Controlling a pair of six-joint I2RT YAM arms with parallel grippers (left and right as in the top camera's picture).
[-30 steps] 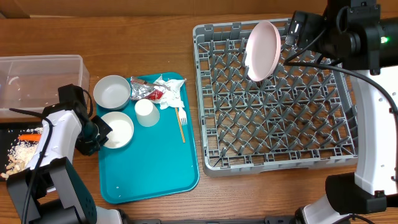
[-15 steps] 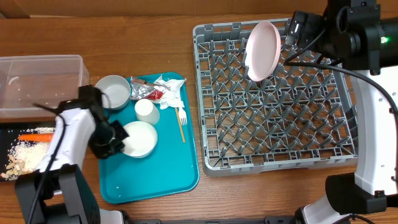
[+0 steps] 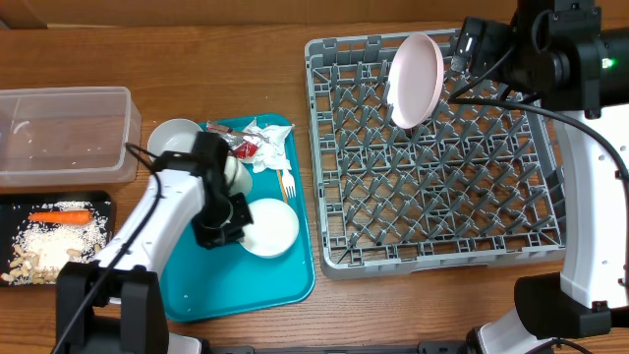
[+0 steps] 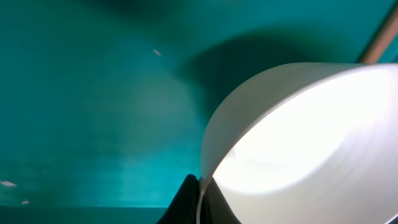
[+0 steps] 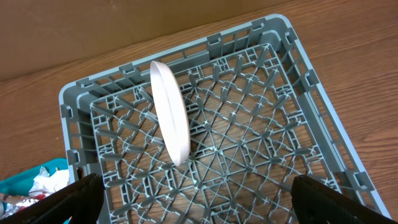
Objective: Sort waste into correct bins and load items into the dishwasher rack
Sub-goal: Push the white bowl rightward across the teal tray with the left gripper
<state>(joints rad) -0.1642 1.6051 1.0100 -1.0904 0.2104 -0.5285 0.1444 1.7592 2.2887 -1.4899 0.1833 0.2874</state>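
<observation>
The left gripper (image 3: 228, 218) is pinched narrow on the left rim of a small white bowl (image 3: 270, 227). The left wrist view shows the dark fingertips (image 4: 186, 200) closed tight on the bowl's thin wall, with the bowl casting a shadow on the teal tray (image 3: 226, 285) beneath. The bowl sits over the right half of the tray, close to its right edge and just beside the left wall of the dishwasher rack (image 3: 432, 258). A narrow strip of wood separates tray and rack. The front edge of the tray is bare. Its back end is crowded with the second bowl (image 3: 175, 143), which overhangs the left edge, the cup (image 3: 235, 169), partly under the arm, a foil wrapper (image 3: 231, 145), the crumpled napkin (image 3: 267, 143) and the fork (image 3: 287, 187) along the right side. To the left, the clear tub (image 3: 64, 133) stands behind the black tray (image 3: 102, 200), which holds the carrot (image 3: 61, 215) and pale crumbs (image 3: 54, 241). The pinkish plate (image 3: 415, 81) stands on edge between pegs at the rack's back left, and the remaining grid is open. The right gripper (image 5: 196, 202) hangs above the rack's back edge, its fingers spread wide and holding nothing.
</observation>
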